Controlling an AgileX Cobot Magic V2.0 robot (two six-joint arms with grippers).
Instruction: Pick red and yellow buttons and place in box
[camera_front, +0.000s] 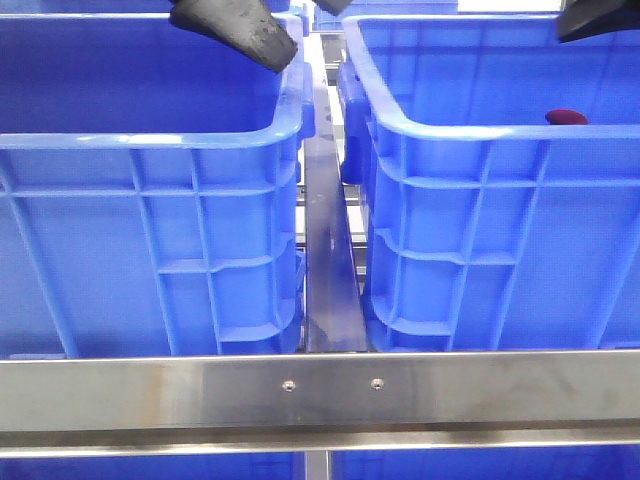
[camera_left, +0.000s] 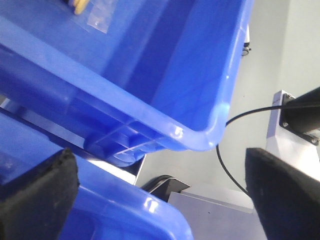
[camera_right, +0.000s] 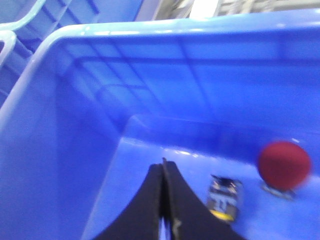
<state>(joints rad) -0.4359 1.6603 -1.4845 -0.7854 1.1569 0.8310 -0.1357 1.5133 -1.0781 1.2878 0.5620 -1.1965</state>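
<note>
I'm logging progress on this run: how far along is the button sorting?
Done: nothing confirmable. In hand: nothing; the right gripper is shut and empty above the red button lying in the right crate, and the left gripper is open and empty. Left: picking the buttons.

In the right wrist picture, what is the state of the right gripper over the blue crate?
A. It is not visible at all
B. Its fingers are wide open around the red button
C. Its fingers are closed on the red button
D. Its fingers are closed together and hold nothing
D. The right gripper shows its two black fingers pressed together with nothing between them, while the red button lies apart from it on the floor of the blue crate.
</note>
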